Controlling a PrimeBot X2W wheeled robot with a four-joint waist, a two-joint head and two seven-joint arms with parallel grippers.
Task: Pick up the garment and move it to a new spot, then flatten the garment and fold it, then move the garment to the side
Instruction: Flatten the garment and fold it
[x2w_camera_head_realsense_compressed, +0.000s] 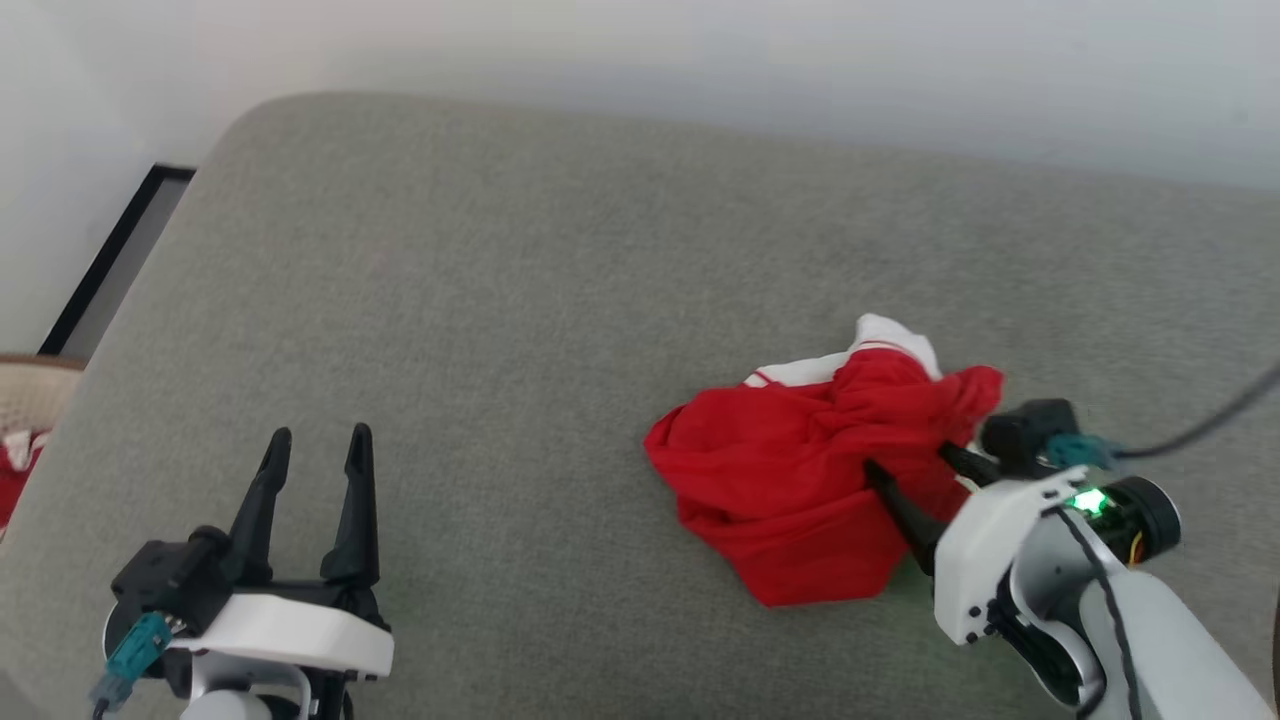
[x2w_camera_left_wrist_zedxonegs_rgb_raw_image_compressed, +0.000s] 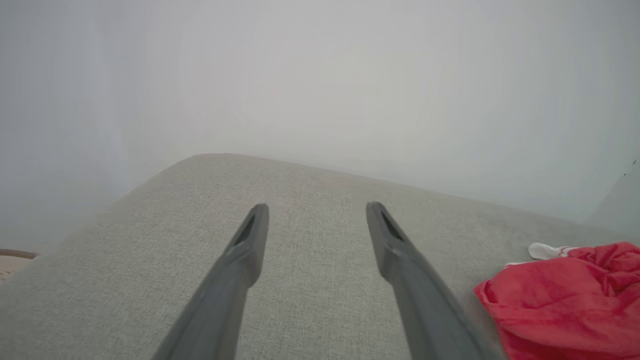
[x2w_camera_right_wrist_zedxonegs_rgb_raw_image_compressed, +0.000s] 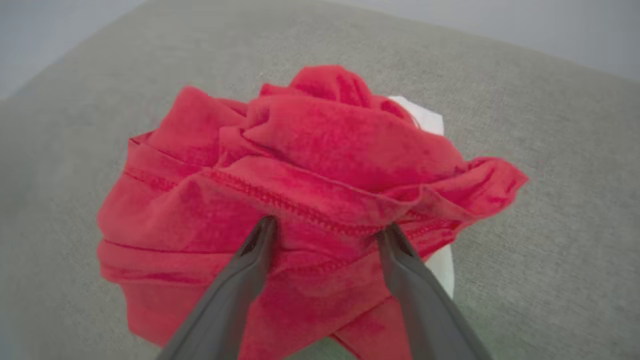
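The garment (x2w_camera_head_realsense_compressed: 800, 470) is a crumpled red heap with white sleeve parts, lying on the grey cushion's right half. It also shows as a red bundle (x2w_camera_right_wrist_zedxonegs_rgb_raw_image_compressed: 310, 200) close up, and at the right edge (x2w_camera_left_wrist_zedxonegs_rgb_raw_image_compressed: 565, 295) of the left wrist view. My right gripper (x2w_camera_head_realsense_compressed: 905, 462) is open, both fingertips pushed against the heap's near side along a stitched hem (x2w_camera_right_wrist_zedxonegs_rgb_raw_image_compressed: 300, 207), with red fabric between the jaws. My left gripper (x2w_camera_head_realsense_compressed: 315, 440) stands open over bare cushion at the lower left, far from the heap; its fingers (x2w_camera_left_wrist_zedxonegs_rgb_raw_image_compressed: 250, 240) hold nothing.
The grey cushion (x2w_camera_head_realsense_compressed: 500, 300) ends at a pale wall at the back and a rounded corner at the far left. A dark-framed strip (x2w_camera_head_realsense_compressed: 110, 260) and a woven basket (x2w_camera_head_realsense_compressed: 25, 400) with red cloth lie beyond the left edge.
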